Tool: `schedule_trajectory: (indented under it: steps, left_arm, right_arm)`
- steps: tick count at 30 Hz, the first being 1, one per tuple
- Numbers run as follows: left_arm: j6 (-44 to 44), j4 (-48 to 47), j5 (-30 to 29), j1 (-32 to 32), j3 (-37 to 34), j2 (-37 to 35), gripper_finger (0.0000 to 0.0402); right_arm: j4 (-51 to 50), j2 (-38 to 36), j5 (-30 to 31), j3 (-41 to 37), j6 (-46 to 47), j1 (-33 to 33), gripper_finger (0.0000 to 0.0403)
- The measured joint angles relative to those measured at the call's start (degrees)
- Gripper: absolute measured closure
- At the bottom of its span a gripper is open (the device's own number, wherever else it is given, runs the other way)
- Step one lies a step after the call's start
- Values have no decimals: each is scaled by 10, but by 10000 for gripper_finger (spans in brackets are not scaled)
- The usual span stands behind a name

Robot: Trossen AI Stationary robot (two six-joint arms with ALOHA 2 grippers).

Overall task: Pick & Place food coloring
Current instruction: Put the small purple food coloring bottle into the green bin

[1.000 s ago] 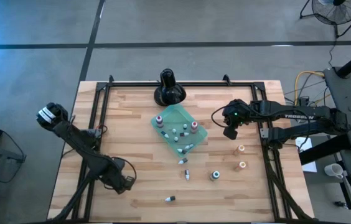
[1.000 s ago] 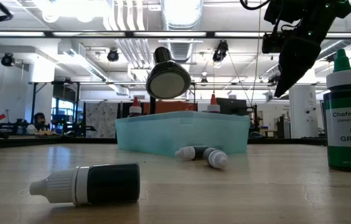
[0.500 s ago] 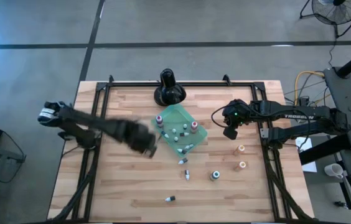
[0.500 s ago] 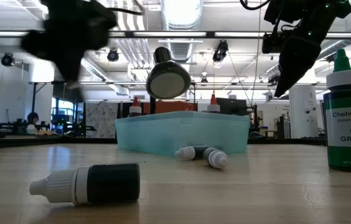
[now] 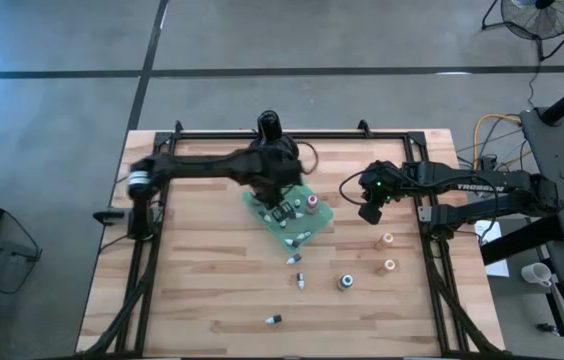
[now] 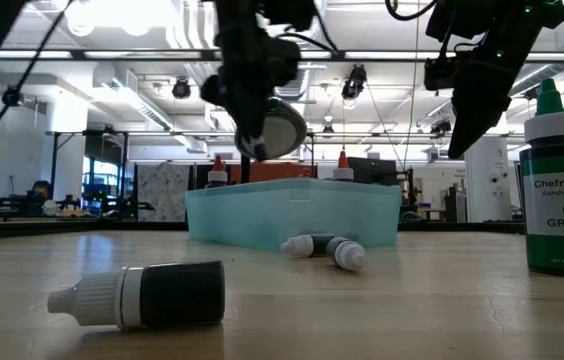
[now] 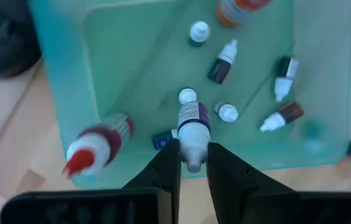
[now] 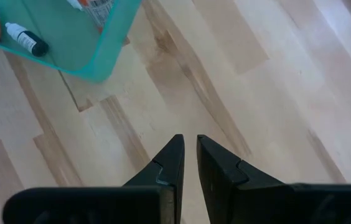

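Left claw (image 7: 192, 160) swung over tray (image 7: 63, 118), gripping bottle (image 7: 192, 127).

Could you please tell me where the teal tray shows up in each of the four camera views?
High view: teal tray at table centre, under the left pincer.
Low view: mid-picture, a teal box standing on the table.
Left wrist view: fills most of the frame, wall at, bottles inside.
Right wrist view: only a corner, at the upper left.
Shared landmark: the black round-based stand just behind the tray, also in the low view.
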Motion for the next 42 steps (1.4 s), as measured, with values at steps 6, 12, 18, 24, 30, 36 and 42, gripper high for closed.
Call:
schedule_trajectory:
  steps: [6, 12, 18, 24, 30, 36, 42]
  left_arm:
    - [77, -90, -13, -9, 115, 105, 361]
    - [107, -92, -14, -17, 164, 145, 361]
    - [103, -84, -16, -17, 155, 147, 361]
    - [92, -102, -40, -17, 153, 147, 361]
    - [84, -166, -76, -16, 151, 147, 361]
    - [95, -152, -47, -19, 135, 146, 361]
    - [110, -122, -40, -23, 84, 145, 361]
  right_arm:
    - [0, 0, 0, 0, 6, 0, 365]
    - [-17, 0, 0, 0, 8, 0, 365]
    - [-34, 0, 0, 0, 7, 0, 365]
    - [-35, 0, 0, 0, 2, 0, 365]
    - [-35, 0, 0, 0, 2, 0, 365]
    - [-35, 0, 0, 0, 2, 0, 365]
    - [-34, 0, 0, 0, 2, 0, 365]
